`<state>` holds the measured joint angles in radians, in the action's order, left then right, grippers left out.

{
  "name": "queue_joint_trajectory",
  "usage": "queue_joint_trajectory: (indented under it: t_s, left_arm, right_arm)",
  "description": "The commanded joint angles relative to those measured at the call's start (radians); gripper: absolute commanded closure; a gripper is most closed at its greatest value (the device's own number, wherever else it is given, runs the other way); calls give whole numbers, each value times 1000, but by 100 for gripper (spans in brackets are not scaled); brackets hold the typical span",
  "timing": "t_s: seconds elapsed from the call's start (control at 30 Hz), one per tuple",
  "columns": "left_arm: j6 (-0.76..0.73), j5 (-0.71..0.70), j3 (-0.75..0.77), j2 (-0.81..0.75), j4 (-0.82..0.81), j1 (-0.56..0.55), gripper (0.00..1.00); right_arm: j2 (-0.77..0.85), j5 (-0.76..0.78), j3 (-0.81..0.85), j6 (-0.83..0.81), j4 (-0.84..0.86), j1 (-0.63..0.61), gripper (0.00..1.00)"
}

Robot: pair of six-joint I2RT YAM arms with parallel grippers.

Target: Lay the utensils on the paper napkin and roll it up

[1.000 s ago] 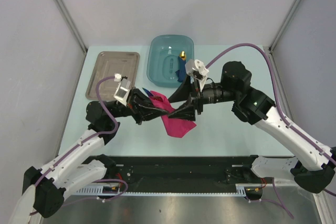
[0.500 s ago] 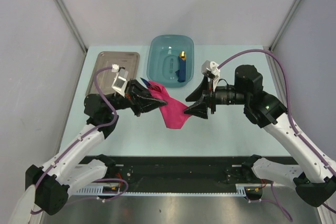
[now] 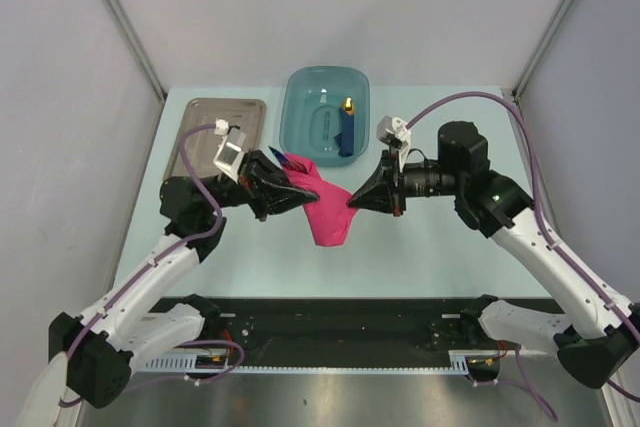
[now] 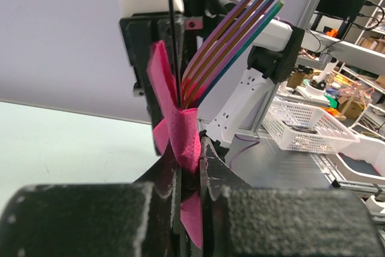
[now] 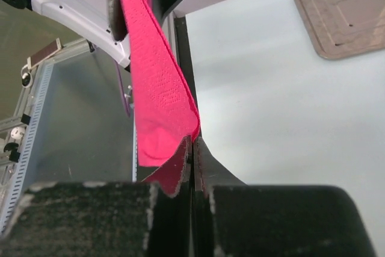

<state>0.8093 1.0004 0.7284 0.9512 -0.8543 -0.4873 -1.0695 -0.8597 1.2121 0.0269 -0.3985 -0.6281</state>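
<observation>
Pale green table [image 3: 450, 247], grey walls [image 3: 300, 7], tray [image 3: 200, 122] and teal tub [image 3: 310, 122] behind, left tool [image 3: 300, 187] and right tool [image 3: 352, 202] pinching paper napkin [image 3: 328, 215]

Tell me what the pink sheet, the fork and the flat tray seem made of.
Pink sheet: probably paper tissue, matte, with dotted embossing and soft folds.
Fork: likely metal, glossy, with a rainbow sheen along the tines.
Flat tray: seemingly metal, dull grey-brown, with stamped ridges.
</observation>
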Motion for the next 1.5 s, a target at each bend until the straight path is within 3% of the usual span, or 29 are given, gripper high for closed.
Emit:
queue_joint_trajectory:
  t_s: [0.0,0.43,0.6,0.73,1.0,1.2,1.47]
  left_arm:
    - [41,-11,75,-15,-65,-5,100]
    - [47,-71,77,-17,-52,-42,100]
    - [31,-88,92,6,-31,-40,100]
    - [-2,-121,95,23,33,-17,100]
    - [-2,-255,94,75,178,99,100]
    - [27,-276,108,135,178,153,100]
    - [70,-241,126,170,112,159,100]
  right_arm:
    - [-41,-51,-39,50,145,-7,100]
    - [-158,-71,-66,126,453,-111,100]
    - [-185,-53,-51,153,498,-113,100]
    - [-175,-12,-11,151,413,-62,74]
    - [-107,-6,67,177,241,275,41]
    - [-35,86,106,205,199,288,32]
    - [-36,152,26,281,289,105,32]
